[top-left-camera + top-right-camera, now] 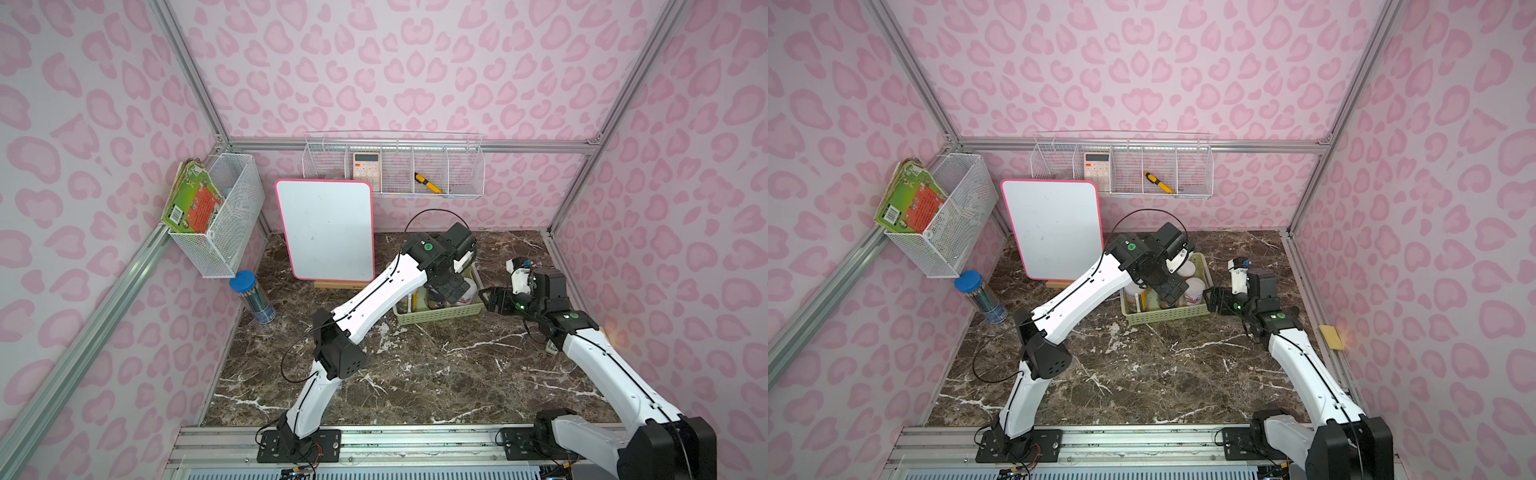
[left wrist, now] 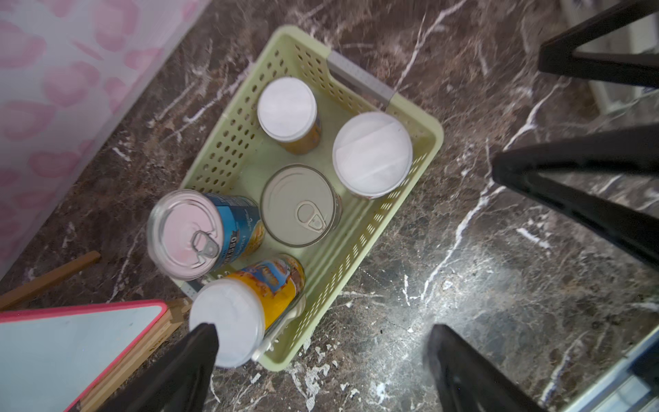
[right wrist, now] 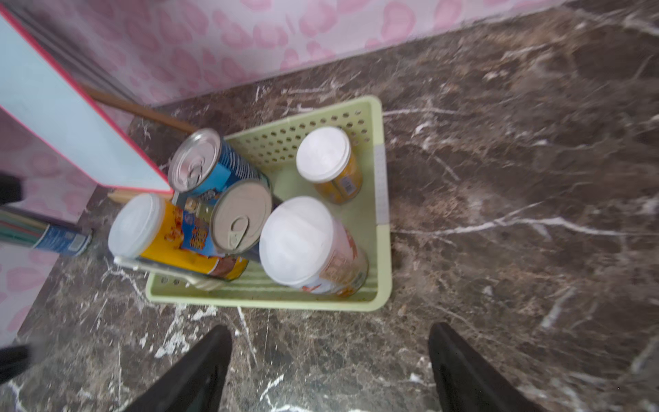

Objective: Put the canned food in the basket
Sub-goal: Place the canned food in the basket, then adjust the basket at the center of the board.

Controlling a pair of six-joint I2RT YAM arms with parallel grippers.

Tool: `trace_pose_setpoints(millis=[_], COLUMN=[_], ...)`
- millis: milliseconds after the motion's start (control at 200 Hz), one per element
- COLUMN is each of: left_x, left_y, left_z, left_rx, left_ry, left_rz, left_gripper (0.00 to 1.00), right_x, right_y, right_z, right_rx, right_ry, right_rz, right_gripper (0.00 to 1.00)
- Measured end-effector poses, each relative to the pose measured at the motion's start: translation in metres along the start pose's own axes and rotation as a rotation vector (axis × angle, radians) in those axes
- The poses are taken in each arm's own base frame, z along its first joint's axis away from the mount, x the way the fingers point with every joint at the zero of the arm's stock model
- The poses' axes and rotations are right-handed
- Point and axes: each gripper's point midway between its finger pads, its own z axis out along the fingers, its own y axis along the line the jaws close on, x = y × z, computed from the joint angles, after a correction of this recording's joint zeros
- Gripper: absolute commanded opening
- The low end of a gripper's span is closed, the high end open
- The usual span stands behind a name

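Basket sat near the desk's far edge, right of centre, with all five cans inside — all upright, the blue can and the yellow can standing at the end by the whiteboard. Left gripper hung above the basket, fingers spread, holding nothing. Right gripper — also spread and empty — sat just off the basket's other end.

Left arm and right arm, glossy white link shells with small screw holes, matte black joint housings, a round green dot on each wrist block, thin black cables looping alongside, black screwed base plates, black tapered jaws
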Motion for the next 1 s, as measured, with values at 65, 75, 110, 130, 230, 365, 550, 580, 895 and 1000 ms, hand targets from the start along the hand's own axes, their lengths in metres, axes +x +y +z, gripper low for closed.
trace_pose_setpoints(millis=[65, 75, 110, 130, 230, 365, 550, 580, 895, 1000], left_x=[-0.003, -0.003, 0.001, 0.006, 0.044, 0.106, 0.168, 0.173, 0.179, 0.174], left_y=[0.011, 0.013, 0.019, 0.022, 0.040, 0.076, 0.073, 0.075, 0.081, 0.076], left_z=[-0.033, -0.039, -0.054, -0.061, -0.079, -0.074, -0.029, -0.024, 0.002, 0.011], left_rx=[-0.025, -0.031, -0.045, -0.053, -0.104, -0.165, -0.164, -0.168, -0.140, -0.110], left_ry=[-0.069, -0.084, -0.113, -0.125, -0.173, -0.159, -0.047, -0.042, -0.084, -0.077], left_rz=[-0.056, -0.067, -0.095, -0.113, -0.180, -0.350, -0.460, -0.484, -0.586, -0.586], left_gripper=[0.80, 0.77, 0.71, 0.69, 0.53, 0.47, 0.46, 0.45, 0.42, 0.42], right_x=[-0.014, -0.016, -0.020, -0.021, -0.016, 0.002, 0.025, 0.027, 0.057, 0.064], right_y=[-0.021, -0.025, -0.035, -0.039, -0.046, -0.053, -0.053, -0.050, -0.049, -0.049], right_z=[0.000, 0.002, 0.006, 0.010, 0.037, 0.066, 0.086, 0.089, 0.108, 0.107], right_rx=[0.050, 0.061, 0.081, 0.089, 0.070, 0.054, 0.052, 0.052, 0.126, 0.158], right_ry=[-0.039, -0.042, -0.041, -0.036, 0.035, 0.134, 0.226, 0.237, 0.342, 0.362], right_rz=[0.049, 0.059, 0.075, 0.083, 0.101, 0.103, 0.094, 0.087, 0.042, 0.026], right_gripper=[0.84, 0.84, 0.81, 0.80, 0.78, 0.75, 0.74, 0.73, 0.64, 0.49])
